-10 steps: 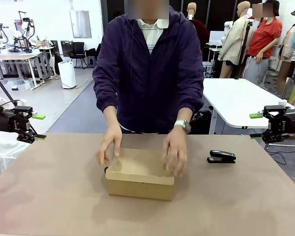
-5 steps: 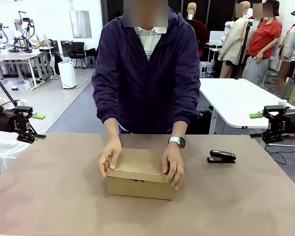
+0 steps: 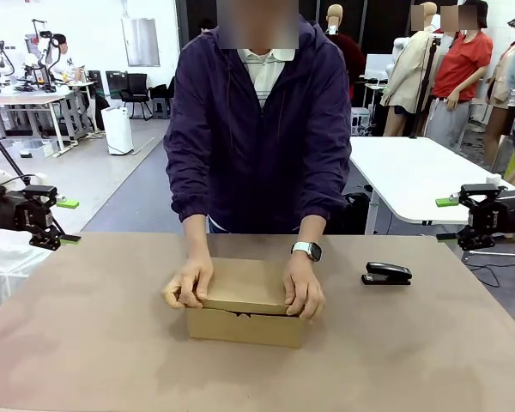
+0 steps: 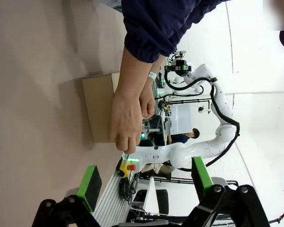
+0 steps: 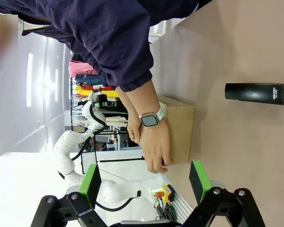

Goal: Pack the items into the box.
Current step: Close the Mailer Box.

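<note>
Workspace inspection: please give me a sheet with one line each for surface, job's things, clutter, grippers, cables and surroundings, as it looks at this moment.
Surface: matte brown table top, bare around the box.
Job's things: small plain brown cardboard box at the table's middle, flap lid down; the person's two hands press on the lid. Contents hidden, so the packed items cannot be checked.
Clutter: black stapler lying on the table, apart from the box, on the robot's right side.
Grippers: left gripper open, holds nothing, at the left table edge; right gripper open, holds nothing, at the right table edge.
Cables: nothing seen on the table.
Surroundings: white table behind the person; other people stand farther off.
</note>
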`<action>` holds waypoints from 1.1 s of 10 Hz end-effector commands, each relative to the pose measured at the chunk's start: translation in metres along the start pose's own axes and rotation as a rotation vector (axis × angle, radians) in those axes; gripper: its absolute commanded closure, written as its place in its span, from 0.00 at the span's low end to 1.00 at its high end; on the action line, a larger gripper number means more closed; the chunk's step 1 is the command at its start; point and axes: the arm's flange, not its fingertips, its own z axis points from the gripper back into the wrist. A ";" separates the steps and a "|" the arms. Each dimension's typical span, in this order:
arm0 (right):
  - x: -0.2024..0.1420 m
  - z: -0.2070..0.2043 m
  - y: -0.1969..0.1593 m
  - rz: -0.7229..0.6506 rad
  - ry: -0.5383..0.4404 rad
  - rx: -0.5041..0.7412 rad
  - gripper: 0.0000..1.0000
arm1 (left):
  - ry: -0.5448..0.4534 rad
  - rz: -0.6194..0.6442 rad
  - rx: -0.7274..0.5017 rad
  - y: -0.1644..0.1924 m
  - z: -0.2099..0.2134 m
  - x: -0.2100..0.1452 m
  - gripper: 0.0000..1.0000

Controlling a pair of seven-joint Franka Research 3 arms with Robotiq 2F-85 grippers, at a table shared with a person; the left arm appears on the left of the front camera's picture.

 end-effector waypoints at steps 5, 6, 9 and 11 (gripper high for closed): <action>-0.005 -0.003 0.004 0.002 -0.014 0.001 0.00 | 0.005 -0.004 0.008 -0.004 0.000 -0.001 0.00; -0.005 -0.003 0.004 0.002 -0.014 0.001 0.00 | 0.005 -0.004 0.008 -0.004 0.000 -0.001 0.00; -0.005 -0.003 0.004 0.002 -0.014 0.001 0.00 | 0.005 -0.004 0.008 -0.004 0.000 -0.001 0.00; -0.005 -0.003 0.004 0.002 -0.014 0.001 0.00 | 0.005 -0.004 0.008 -0.004 0.000 -0.001 0.00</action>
